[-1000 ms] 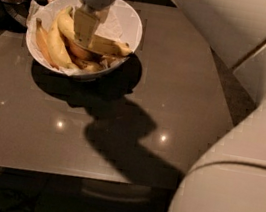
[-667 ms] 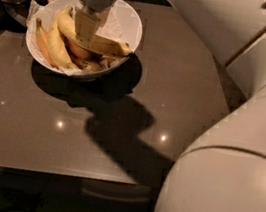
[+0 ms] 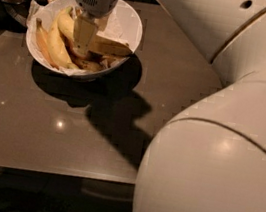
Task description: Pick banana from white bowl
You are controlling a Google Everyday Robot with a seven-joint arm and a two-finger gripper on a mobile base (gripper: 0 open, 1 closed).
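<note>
End effector (image 3: 83,38) sits in the white bowl (image 3: 136,27) over the banana (image 3: 110,47); its grip cannot be told. Likely soft, light: pinch mid-length gently.

The tool (image 3: 83,39) hangs inside the large round white paper-lined bowl (image 3: 135,27) on the glossy brown surface (image 3: 27,131), right over the long yellow banana (image 3: 110,47).

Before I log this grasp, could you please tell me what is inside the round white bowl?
Crinkled white paper and several yellow bananas; the end effector is down at the long, dark-tipped yellow banana. Whatever lies under it and the fruit is hidden.
</note>
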